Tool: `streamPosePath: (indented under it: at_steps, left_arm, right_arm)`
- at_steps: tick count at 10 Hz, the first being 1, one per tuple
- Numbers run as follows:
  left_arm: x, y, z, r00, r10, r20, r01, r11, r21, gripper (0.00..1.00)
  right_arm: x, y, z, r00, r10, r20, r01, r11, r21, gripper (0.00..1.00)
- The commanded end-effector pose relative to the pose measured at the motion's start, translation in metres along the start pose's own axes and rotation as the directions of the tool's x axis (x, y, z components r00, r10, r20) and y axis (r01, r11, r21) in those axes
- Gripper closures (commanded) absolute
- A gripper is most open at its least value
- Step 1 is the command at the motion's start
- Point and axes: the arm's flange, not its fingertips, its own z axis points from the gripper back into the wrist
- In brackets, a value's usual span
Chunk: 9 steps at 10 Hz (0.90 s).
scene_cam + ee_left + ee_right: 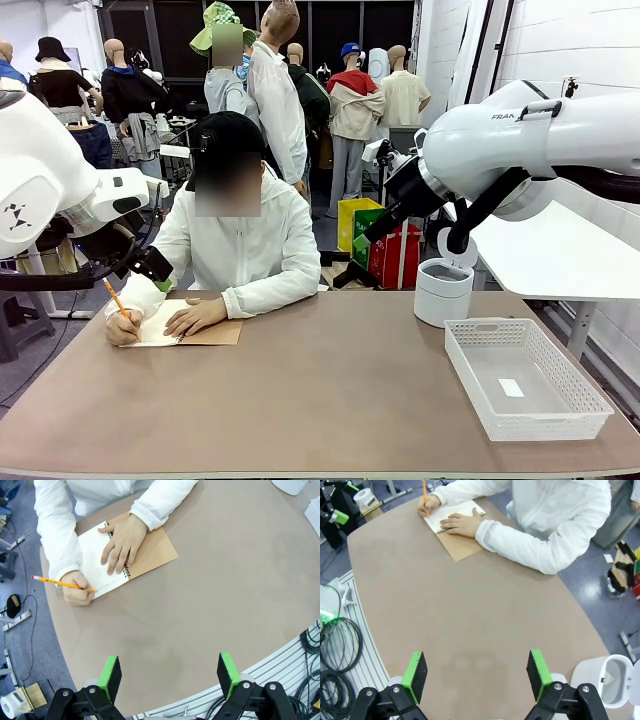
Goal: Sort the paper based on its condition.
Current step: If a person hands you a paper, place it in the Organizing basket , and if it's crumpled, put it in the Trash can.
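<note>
Robotics lab or test bay. White Franka arms point(510, 140) flank a brown table point(330, 390). Cable coils point(340, 645) lie on a slotted metal base point(367, 630). Bare blue-grey floor point(590, 590), white partition wall point(570, 50), white side table point(560, 250).

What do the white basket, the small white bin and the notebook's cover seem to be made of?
Basket: probably moulded plastic, matt white; its walls are a fine lattice.
Bin: likely smooth plastic with a slight sheen.
Notebook cover: looks like plain brown cardboard, flat and matt.
</note>
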Motion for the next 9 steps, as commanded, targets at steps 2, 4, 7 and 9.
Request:
streamPosePath:
  at_steps: [2, 4, 7, 9]
  left_arm:
    - [0.0000, 0.0000, 0.0003, 1.000, 0.000, 0.001, 0.000, 1.000, -0.002, 0.00]
    - [0.0000, 0.0000, 0.0003, 1.000, 0.000, 0.001, 0.000, 1.000, -0.002, 0.00]
    - [0.0000, 0.0000, 0.0003, 1.000, 0.000, 0.001, 0.000, 1.000, -0.002, 0.00]
    - [0.0000, 0.0000, 0.0003, 1.000, 0.000, 0.001, 0.000, 1.000, -0.002, 0.00]
  right_arm:
    - [0.0004, -0.0003, 0.0006, 1.000, -0.002, 0.002, 0.002, 1.000, 0.000, 0.00]
    - [0.0004, -0.0003, 0.0006, 1.000, -0.002, 0.002, 0.002, 1.000, 0.000, 0.00]
    - [0.0004, -0.0003, 0.0006, 1.000, -0.002, 0.002, 0.002, 1.000, 0.000, 0.00]
    - [0.0004, -0.0003, 0.0006, 1.000, -0.002, 0.002, 0.002, 1.000, 0.000, 0.00]
